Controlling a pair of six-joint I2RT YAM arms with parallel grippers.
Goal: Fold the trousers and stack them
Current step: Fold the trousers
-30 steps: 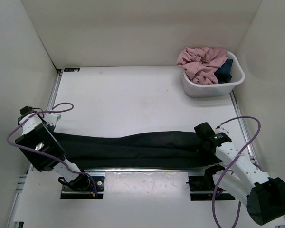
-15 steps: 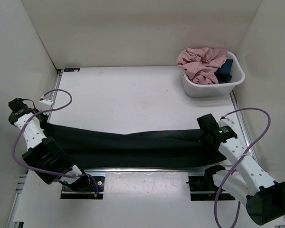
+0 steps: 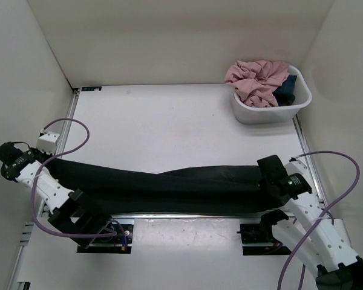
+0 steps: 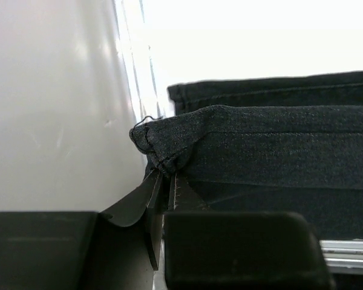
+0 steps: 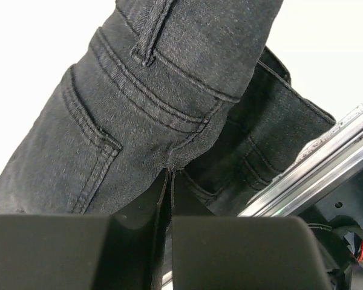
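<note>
The black trousers (image 3: 163, 187) lie stretched lengthwise across the near part of the table, folded leg on leg. My left gripper (image 3: 45, 158) is shut on the hem end at the far left; in the left wrist view its fingers pinch the bunched hem (image 4: 163, 145). My right gripper (image 3: 267, 175) is shut on the waist end at the right; the right wrist view shows the cloth at the seat seam pinched between the jaws and lifted above the lower layer (image 5: 272, 139).
A white basket (image 3: 269, 112) at the back right holds a pink garment (image 3: 257, 78) and a dark blue one (image 3: 286, 87). White walls close in on the left, back and right. A metal rail (image 3: 187, 215) runs along the table's near edge.
Both arms have swung outward: the left gripper moved left and the right gripper moved right and up, pulling the trousers out longer and tauter.
</note>
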